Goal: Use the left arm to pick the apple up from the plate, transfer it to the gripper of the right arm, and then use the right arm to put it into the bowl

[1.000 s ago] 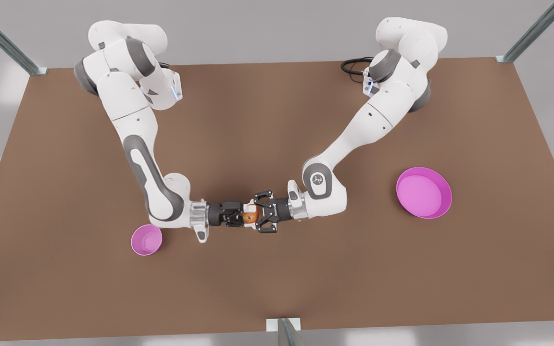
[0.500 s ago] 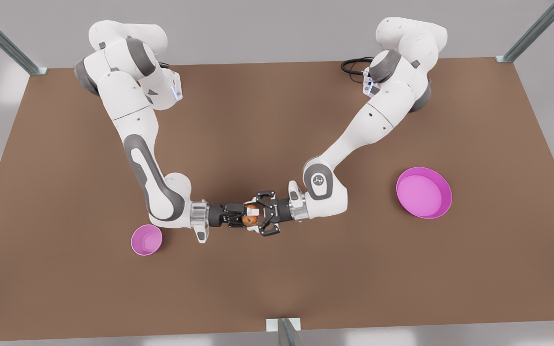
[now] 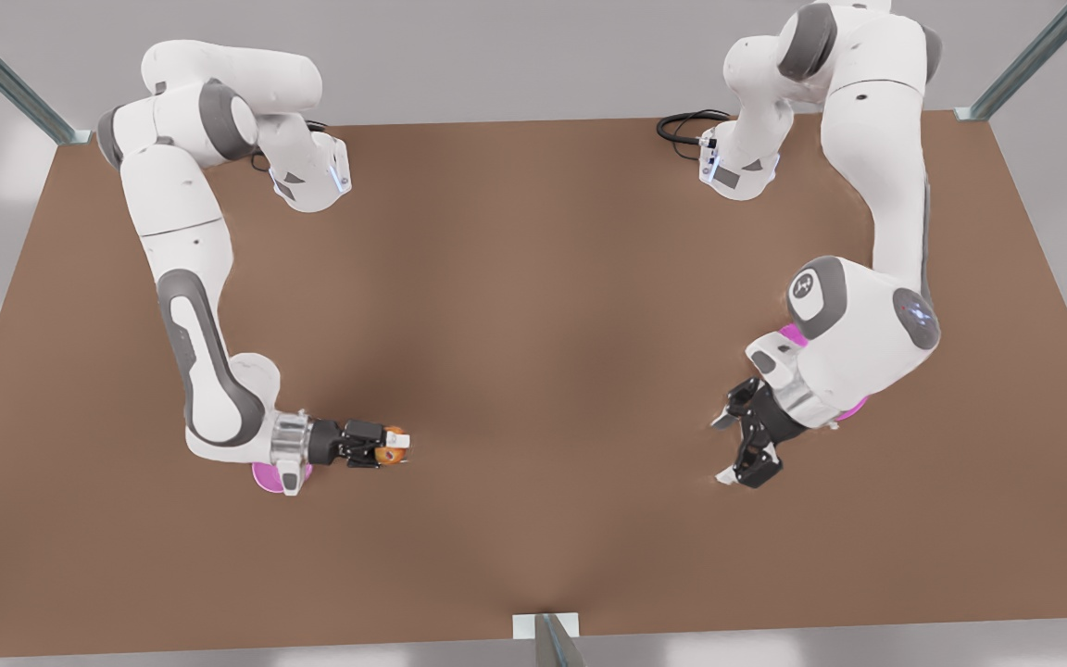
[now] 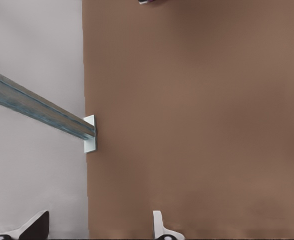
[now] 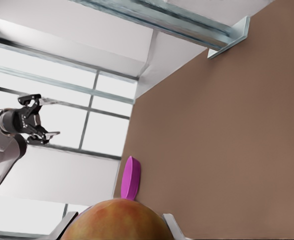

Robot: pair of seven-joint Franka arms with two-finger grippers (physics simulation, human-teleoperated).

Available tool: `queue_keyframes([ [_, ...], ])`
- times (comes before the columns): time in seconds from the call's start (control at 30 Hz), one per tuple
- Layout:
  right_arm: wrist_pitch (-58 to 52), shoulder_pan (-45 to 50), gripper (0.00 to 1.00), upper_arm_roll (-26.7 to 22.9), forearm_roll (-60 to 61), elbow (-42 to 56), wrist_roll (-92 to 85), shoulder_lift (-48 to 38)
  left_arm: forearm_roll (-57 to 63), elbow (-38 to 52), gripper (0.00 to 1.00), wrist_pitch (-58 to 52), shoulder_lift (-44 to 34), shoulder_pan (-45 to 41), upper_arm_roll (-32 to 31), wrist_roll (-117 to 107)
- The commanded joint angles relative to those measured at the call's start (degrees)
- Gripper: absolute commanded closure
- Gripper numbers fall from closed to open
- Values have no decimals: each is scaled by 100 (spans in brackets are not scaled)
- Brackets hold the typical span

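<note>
Between the right gripper's (image 3: 393, 448) clenched fingers sits the red-orange, yellow-patched apple (image 5: 118, 220); left gripper (image 3: 739, 449) gapes.

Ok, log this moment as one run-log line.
phase: after handover | right gripper: shut on apple, beside bowl | left gripper: open, empty, by plate | apple not yet in bowl

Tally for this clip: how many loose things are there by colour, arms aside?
Pink: 2, the bowl and the plate, each partly hidden by an arm.
Red-orange: 1, the apple.
Total: 3.
</note>
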Motion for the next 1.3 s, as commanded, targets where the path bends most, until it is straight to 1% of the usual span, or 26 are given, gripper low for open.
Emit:
queue_keyframes([
  [0.0, -274, -270, 39, 5, -836, 20, 302, -8, 1442, 55, 0, -3254, -586, 22, 463, -7586],
  [0.07, -405, -613, 39, -12, -1346, 29, 223, 19, 1758, 47, 0, -3281, -1140, 30, 481, -8842],
  [0.1, -432, -728, 39, -21, -1522, 29, 188, 19, 1723, -190, 0, -3255, -1535, 503, 280, -9019],
  [0.13, -432, -851, 39, -30, -1654, 29, 47, 36, 1749, -375, 0, -3211, -1694, 804, -46, -9063],
  [0.2, -432, -1053, 39, -39, -2032, 29, 29, 36, 1784, -191, 0, -3263, -1571, 804, -55, -9238],
  [0.37, -327, -1317, 39, -65, -2866, 257, -67, 36, 1740, -200, 0, -3272, -1492, 777, -81, -9371],
  [0.5, 429, -1334, 39, -100, -3271, 266, -331, 80, 1740, -217, 0, -3272, -1474, 751, -81, -9370],
  [0.67, 816, -1317, 37, -100, -3421, 231, -577, 159, 1749, -226, 0, -3272, -1474, 777, -73, -9520],
  [0.73, 886, -1325, 37, -100, -3579, 222, -586, 159, 1749, -243, 0, -3272, -1466, 760, -64, -10046],
  [0.77, 895, -1325, 36, -100, -3623, 213, -595, 177, 1749, -243, 0, -3237, -1430, 751, -73, -10223],
  [0.83, 887, -1334, 29, -100, -3667, 213, -586, 177, 1776, -208, 0, -3167, -1343, 786, -55, -10478],
  [0.87, 895, -1343, 22, -100, -3667, 213, -586, 177, 1776, -191, 0, -2974, -1290, 804, -55, -10565],
  [0.9, 886, -1343, 6, -100, -3667, 213, -595, 177, 1767, -191, 0, -2850, -1272, 813, -55, -10706],
  [0.93, 878, -1352, 0, -100, -3667, 213, -595, 194, 1767, -191, 0, -2833, -1263, 813, -55, -10706],
  [1.0, 860, -1352, 0, -100, -3667, 213, -586, 186, 1776, -191, 0, -2833, -1263, 813, -46, -10698],
  [1.07, 694, -1325, 0, -83, -3667, 161, -139, 116, 1776, -191, 0, -2833, -1272, 813, -46, -10680],
  [1.1, 149, -1457, 0, -30, -3658, 169, 319, -78, 1767, -191, 0, -2833, -1272, 821, -46, -10680],
  [1.13, -71, -1457, 0, -30, -3693, 204, 696, -288, 1767, -191, 0, -2833, -1272, 813, -46, -10680],
  [1.2, -230, -1387, 0, 5, -4123, 310, 1488, -719, 1767, -191, 0, -2833, -1272, 813, -55, -10680],
  [1.23, -282, -1387, 0, 40, -4659, 652, 1830, -790, 1767, -191, 0, -2833, -1272, 813, -55, -10663],
  [1.27, -590, -1387, 0, 242, -5599, 1390, 2331, -816, 1776, -191, 0, -2833, -1272, 804, -55, -10645],
])
